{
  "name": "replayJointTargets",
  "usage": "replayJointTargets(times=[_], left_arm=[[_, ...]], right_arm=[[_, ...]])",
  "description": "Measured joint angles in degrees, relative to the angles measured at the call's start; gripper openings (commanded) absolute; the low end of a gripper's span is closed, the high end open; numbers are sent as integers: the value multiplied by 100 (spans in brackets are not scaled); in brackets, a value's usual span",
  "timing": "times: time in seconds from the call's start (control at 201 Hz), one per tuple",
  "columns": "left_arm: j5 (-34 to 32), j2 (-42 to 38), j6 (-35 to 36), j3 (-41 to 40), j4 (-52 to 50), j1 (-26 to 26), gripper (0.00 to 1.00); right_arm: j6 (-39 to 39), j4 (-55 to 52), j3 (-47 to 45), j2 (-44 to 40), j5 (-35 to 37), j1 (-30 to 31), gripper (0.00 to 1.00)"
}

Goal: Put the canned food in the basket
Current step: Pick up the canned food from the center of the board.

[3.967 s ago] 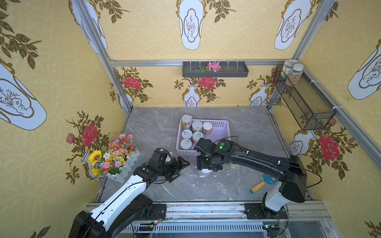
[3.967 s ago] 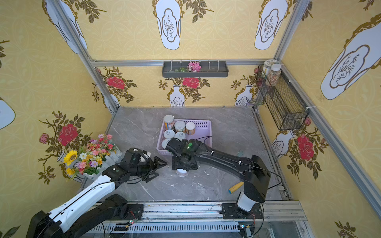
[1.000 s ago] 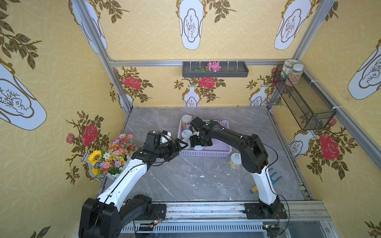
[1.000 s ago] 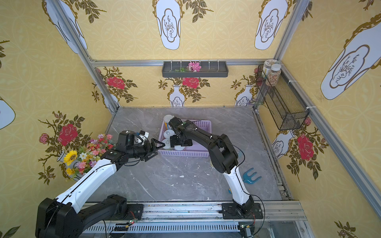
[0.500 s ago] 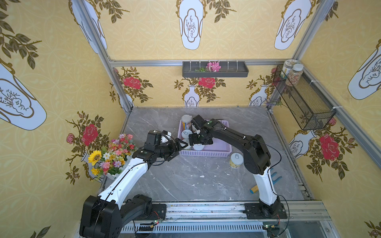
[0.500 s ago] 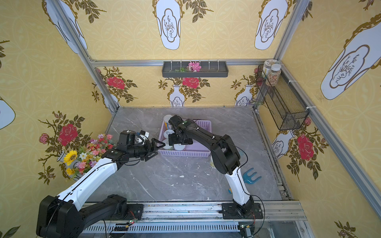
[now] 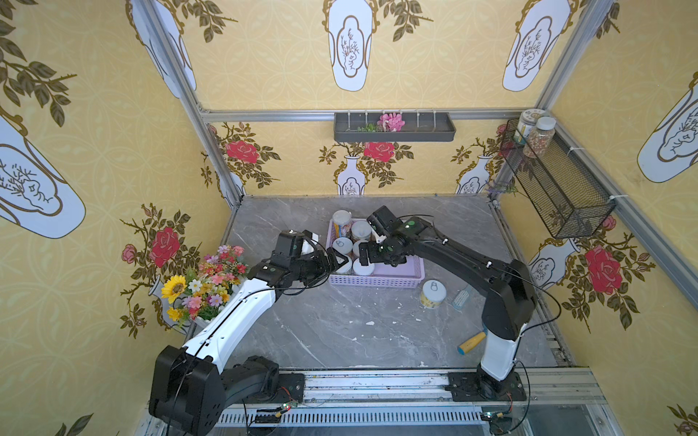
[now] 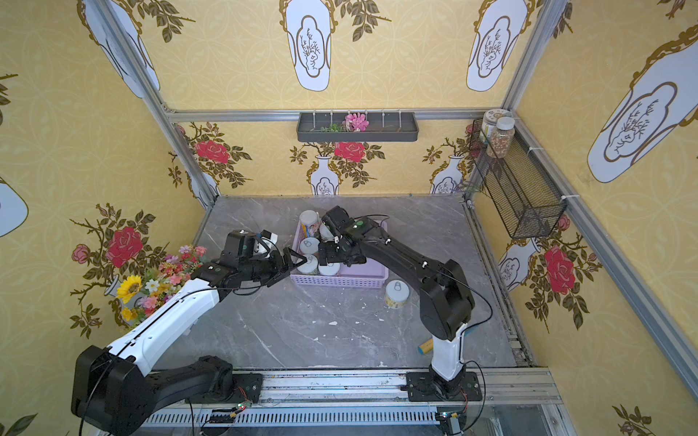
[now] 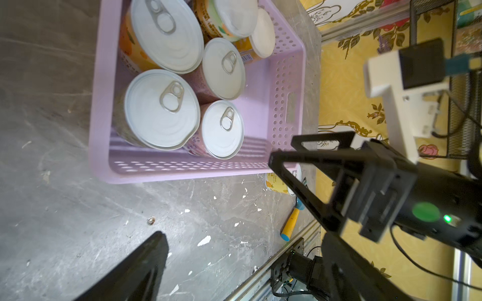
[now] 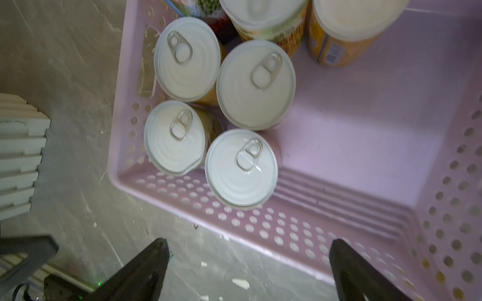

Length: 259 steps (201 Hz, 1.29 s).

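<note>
- In both top views the lavender basket (image 7: 377, 281) sits mid-frame on the table (image 7: 340, 332). A cluster of cans (image 7: 343, 245) is packed into its left half and the right half is bare.
- One loose can (image 7: 433, 293) stands upright on the table just below and to the right of the basket. The job looks nearly done, with that one left to go in.
- In the same views the left tool (image 7: 337, 260) is spread and empty at the basket's left wall. The right tool (image 7: 367, 254) hangs over the cluster, and its arm hides some tops.
- The left wrist view gives a count: six white tops, four of them with pull rings. The loose can shows only as a yellow sliver behind the right tool, at lower right of the basket. One finger of the left tool shows at lower left.
- In the right wrist view both fingers (image 10: 146, 265) stand wide apart at the bottom edge with nothing between them, so the tool is released. Four ring-pull cans stand upright and touching. The loose can is out of this frame.
</note>
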Motion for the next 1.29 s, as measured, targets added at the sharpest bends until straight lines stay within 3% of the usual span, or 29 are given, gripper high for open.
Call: replayJointTargets(times=[0.299,0.572,0.772,1.289], left_arm=[[-603,850,262,713,101,-1290,97],[-767,1209,68,752,466,-2159,97],[-944,1187,-81,608,564,-2264,98],[-1322,927,-179,262,549,-2269,98]], right_arm=[[98,-883,-1425,-1722,426,-726,97],[175,-1132,-2396,-2347,199,-1690,97],[24,-1161,-2509,-2116,-170,-1843,97],[-92,-734,-2675,-1213,-310,-2048,97]])
